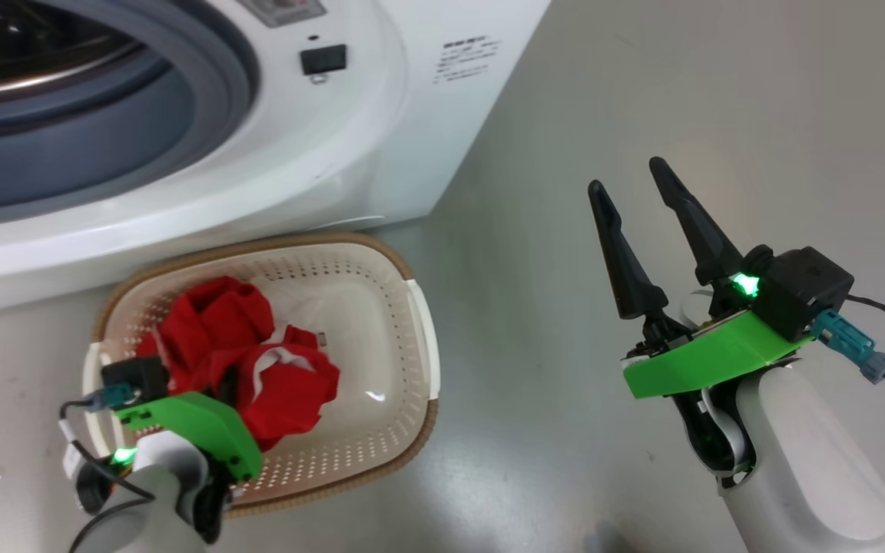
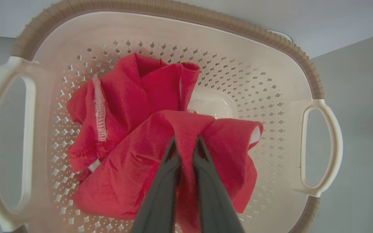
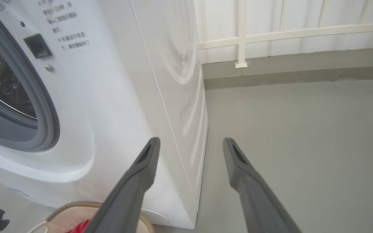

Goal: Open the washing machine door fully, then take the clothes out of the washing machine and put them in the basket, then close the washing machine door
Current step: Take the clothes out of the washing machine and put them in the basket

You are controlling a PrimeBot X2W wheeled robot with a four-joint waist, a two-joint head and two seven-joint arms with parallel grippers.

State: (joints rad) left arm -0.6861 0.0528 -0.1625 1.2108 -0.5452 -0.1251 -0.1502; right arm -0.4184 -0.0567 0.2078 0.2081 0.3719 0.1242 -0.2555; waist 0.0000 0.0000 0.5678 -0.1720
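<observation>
Now gripping the clothes (image 2: 125, 106) with narrow left pincer (image 2: 185, 139) inside the basket (image 2: 180, 14), right pincer (image 1: 626, 175) wide and empty, risking to drag cloth out if raised before releasing.

On the floor (image 1: 565, 115), close before the washing machine (image 1: 335, 153): the basket (image 1: 421, 338). In the basket, heaped toward its left half: the clothes (image 1: 289, 384). Down among the clothes: the left gripper (image 2: 186, 139). Well to the right of the basket, above the floor, right of the washing machine's front corner: the right gripper (image 1: 627, 178).
</observation>
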